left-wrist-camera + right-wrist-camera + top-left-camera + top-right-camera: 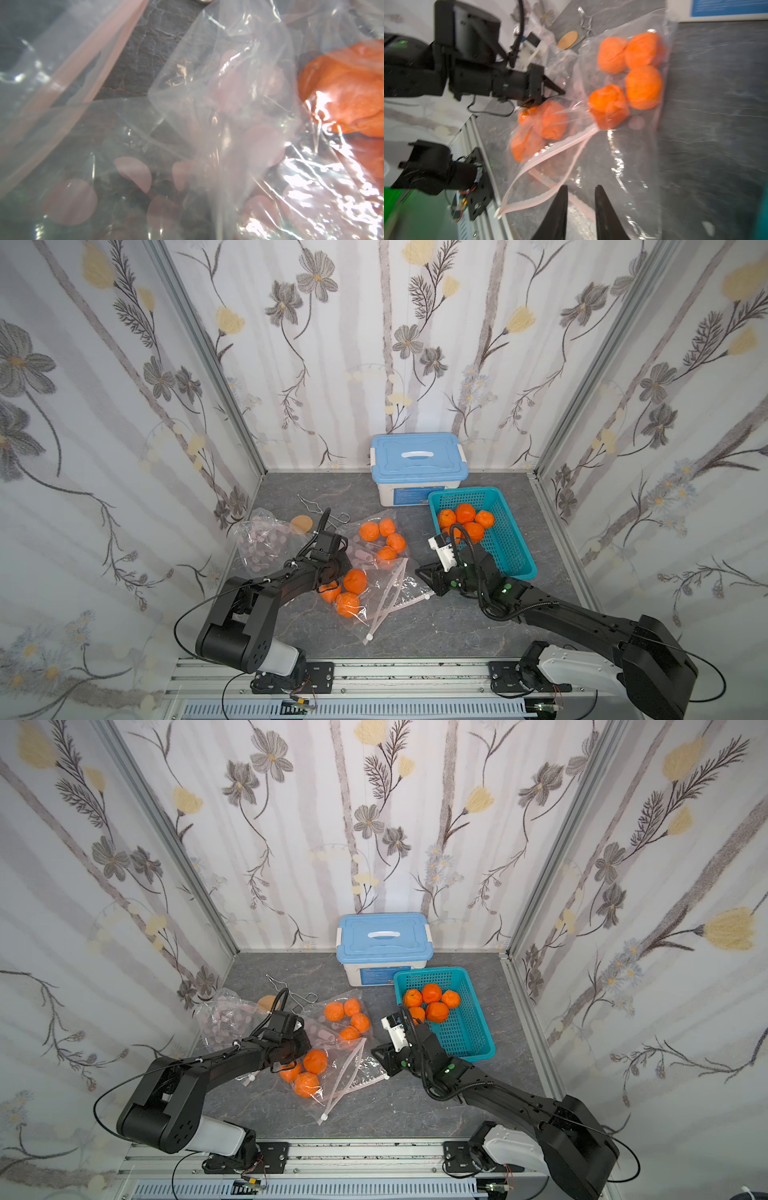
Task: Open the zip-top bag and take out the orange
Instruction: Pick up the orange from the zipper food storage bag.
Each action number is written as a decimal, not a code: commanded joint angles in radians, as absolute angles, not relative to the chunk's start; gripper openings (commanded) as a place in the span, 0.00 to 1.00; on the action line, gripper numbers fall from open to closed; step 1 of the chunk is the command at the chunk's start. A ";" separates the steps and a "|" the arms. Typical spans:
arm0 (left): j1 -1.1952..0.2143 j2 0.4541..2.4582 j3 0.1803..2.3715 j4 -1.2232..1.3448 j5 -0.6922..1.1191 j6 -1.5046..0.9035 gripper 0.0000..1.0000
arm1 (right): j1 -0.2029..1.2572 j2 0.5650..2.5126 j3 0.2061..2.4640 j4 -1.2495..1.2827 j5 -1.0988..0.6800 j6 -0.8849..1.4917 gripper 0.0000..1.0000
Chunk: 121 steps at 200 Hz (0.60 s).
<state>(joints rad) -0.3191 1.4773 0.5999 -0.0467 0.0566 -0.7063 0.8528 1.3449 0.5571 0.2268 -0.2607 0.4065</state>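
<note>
Grey tabletop (436,635), zip-top bag (390,589), oranges (355,580)

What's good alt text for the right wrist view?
Right gripper, fingers slightly apart, points at the pink zipper edge of a clear zip-top bag on a dark table. Oranges show through the plastic; the left gripper is beyond them.

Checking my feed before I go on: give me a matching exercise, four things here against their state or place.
1 box
2 basket
3 near bag
4 right gripper

a jaws apart
b holds loose oranges
c closed, at the back
d zip strips spread apart

Pairs: 1-c, 2-b, 3-d, 4-a
</note>
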 commanded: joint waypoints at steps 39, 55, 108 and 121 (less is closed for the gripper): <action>-0.321 1.497 0.583 -0.094 0.106 -0.722 0.03 | 1.012 1.614 0.684 0.390 -0.298 0.389 0.13; -0.321 1.497 0.582 -0.092 0.108 -0.723 0.03 | 1.025 1.693 0.736 0.377 -0.283 0.383 0.13; -0.321 1.504 0.577 -0.085 0.117 -0.722 0.02 | 1.028 1.850 0.863 0.416 -0.201 0.330 0.23; -0.321 1.509 0.576 -0.079 0.123 -0.724 0.02 | 1.029 1.901 0.896 0.415 -0.190 0.302 0.31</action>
